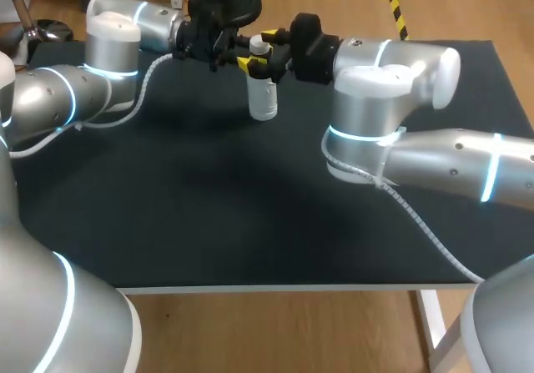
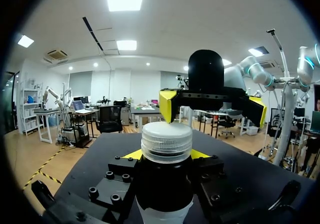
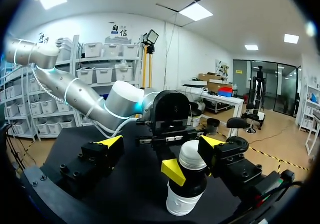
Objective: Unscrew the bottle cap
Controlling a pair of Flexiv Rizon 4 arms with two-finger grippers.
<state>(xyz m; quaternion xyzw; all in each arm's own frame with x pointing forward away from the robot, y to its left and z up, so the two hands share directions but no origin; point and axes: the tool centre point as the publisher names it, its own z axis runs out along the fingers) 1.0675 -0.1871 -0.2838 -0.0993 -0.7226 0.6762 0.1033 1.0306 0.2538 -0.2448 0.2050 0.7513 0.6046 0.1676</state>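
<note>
With my left gripper (image 2: 166,154) apparently clamped on the neck of the upright bottle (image 1: 263,98) at the far side of the table (image 1: 209,223), and my right gripper (image 3: 162,143) spread wide with the cap (image 3: 192,156) off-centre beside one finger, closing now risks a lopsided, slipping grip.

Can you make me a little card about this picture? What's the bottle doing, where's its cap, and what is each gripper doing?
bottle: stands upright on the dark table; white below, dark around the neck
cap: pale and ridged, on top of the bottle
left gripper: shut on the bottle's dark neck, just under the cap
right gripper: open, fingers wide apart, up by the cap but not squeezing it
cap off yet: no
</note>
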